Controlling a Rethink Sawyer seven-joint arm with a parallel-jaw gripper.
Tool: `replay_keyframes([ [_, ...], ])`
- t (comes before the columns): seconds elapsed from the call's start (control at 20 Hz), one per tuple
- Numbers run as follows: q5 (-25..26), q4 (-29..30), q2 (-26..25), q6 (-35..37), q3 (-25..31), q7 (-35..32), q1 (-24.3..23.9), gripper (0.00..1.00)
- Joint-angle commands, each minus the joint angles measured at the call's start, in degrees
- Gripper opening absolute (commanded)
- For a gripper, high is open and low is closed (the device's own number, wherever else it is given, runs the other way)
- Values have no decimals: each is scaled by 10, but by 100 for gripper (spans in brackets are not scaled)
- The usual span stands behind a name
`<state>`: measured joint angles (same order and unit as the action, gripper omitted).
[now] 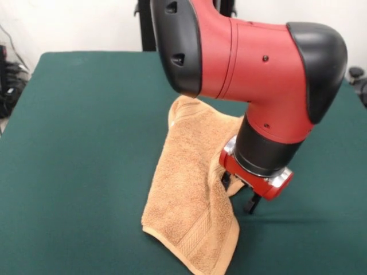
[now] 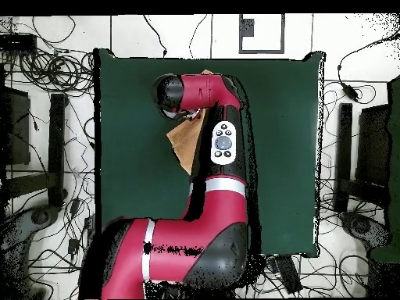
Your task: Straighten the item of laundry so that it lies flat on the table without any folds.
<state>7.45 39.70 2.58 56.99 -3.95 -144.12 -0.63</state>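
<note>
Towel (image 1: 192, 189) position: on the table (image 1: 86, 143), near its front edge, partly lifted and draped, with one hemmed corner resting on the cloth surface and folds down its length. Step in hand, by judgement: a drag or lift of one edge to spread the towel. Pincer (image 1: 238, 192) sits low at the towel's right edge, its fingers apparently closed on the fabric there. The next move likely calls for drawing that edge sideways and laying it down flat before release.
</note>
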Motion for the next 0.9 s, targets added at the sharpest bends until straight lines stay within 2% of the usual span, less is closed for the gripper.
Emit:
replay_keyframes([
  [0.05,58,46,-110,-189,94,148,-10,100],
  [0.3,51,66,-107,-220,106,129,-19,100],
  [0.65,60,59,-107,-211,99,124,-14,100],
  [0.75,61,55,-107,-200,96,124,-11,100],
  [0.9,57,45,-102,-143,88,129,-7,100],
])
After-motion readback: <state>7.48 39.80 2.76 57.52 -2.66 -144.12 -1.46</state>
